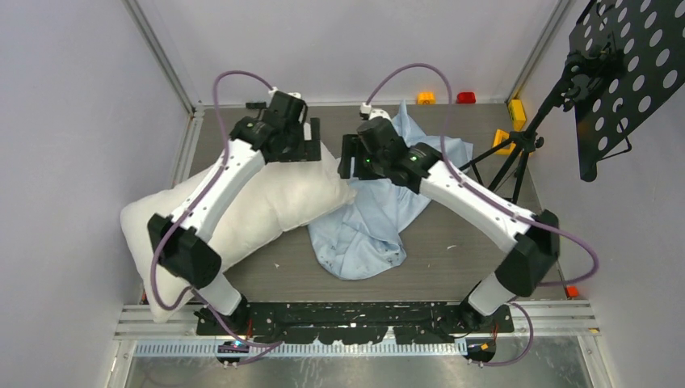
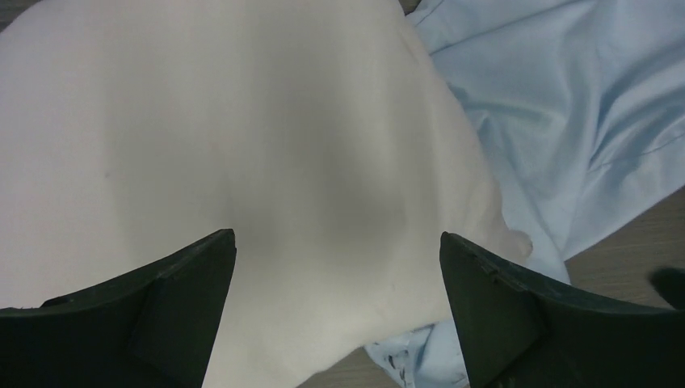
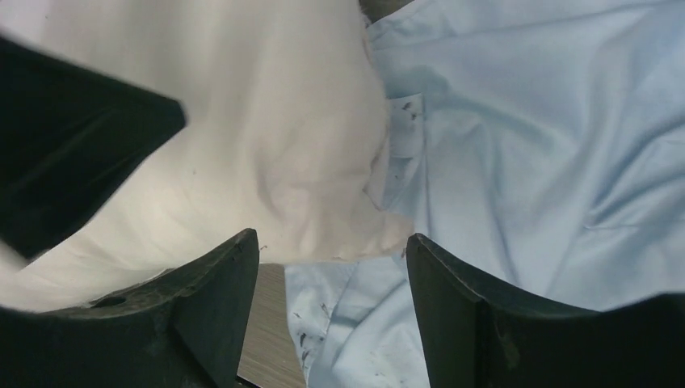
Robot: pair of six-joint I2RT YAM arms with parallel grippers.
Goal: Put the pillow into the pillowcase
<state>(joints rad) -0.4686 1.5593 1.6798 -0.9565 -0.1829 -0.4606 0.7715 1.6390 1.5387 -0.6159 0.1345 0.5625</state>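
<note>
The pillow point(image 1: 266, 206) lies slantwise over the left half of the table point(image 1: 452, 250). Its near-left end bulges past the table's left edge and its far-right corner reaches the middle. The left arm rises from its base at the near edge and leans forward over the length of the pillow, with the wrist bent down. The left gripper point(image 2: 337, 236) hangs over the pillow's far-right part with its fingers point(image 2: 161, 311) spread wide. Mostly white fabric shows in the gap between them, below the tips and not pinched. Just right of it, the right gripper point(image 3: 333, 237) points down at the spot where the pillow's corner meets the pillowcase point(image 1: 380, 218). Its fingers are also parted, somewhat less widely, and grip nothing. Under the gap sit the rumpled white corner and a blue hem flecked with dark smudges. The left finger is on the pillow side and the right finger is over the blue cloth. The pillowcase lies crumpled in the middle of the table, touching the pillow's corner. One flap runs to the far edge and a wrinkled lobe lies toward the near side. The pillow is wholly outside it. The right arm comes up from its base at the near right and reaches forward and inward, left across the pillowcase. A black tripod point(image 1: 517, 158) stands beyond it at the table's right edge.
</note>
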